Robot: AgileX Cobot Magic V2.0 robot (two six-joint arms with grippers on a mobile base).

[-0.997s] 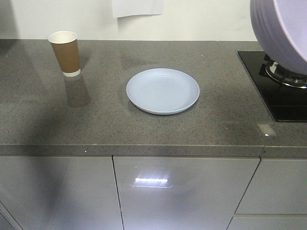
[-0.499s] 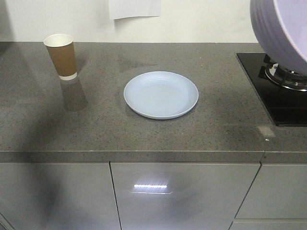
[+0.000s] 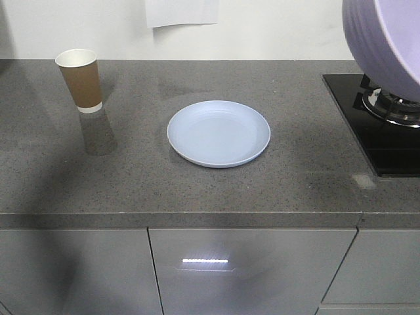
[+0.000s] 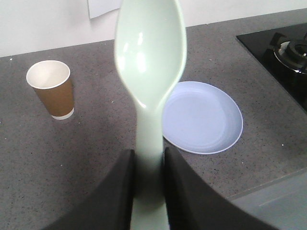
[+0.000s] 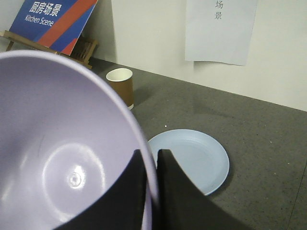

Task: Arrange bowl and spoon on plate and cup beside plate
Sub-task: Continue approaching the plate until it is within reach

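Left jaws clamp spoon [image 4: 151, 57], right jaws pinch bowl [image 5: 62, 143] rim, plate [image 3: 218, 133] central on counter [image 3: 295, 180]

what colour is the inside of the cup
White inside the cup, clearest in the left wrist view.

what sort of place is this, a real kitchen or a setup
Probably a staged kitchen set: a speckled grey countertop over cabinet doors, a black gas hob at one end, and a sign reading "Kitchen Scene" propped on a wooden easel.
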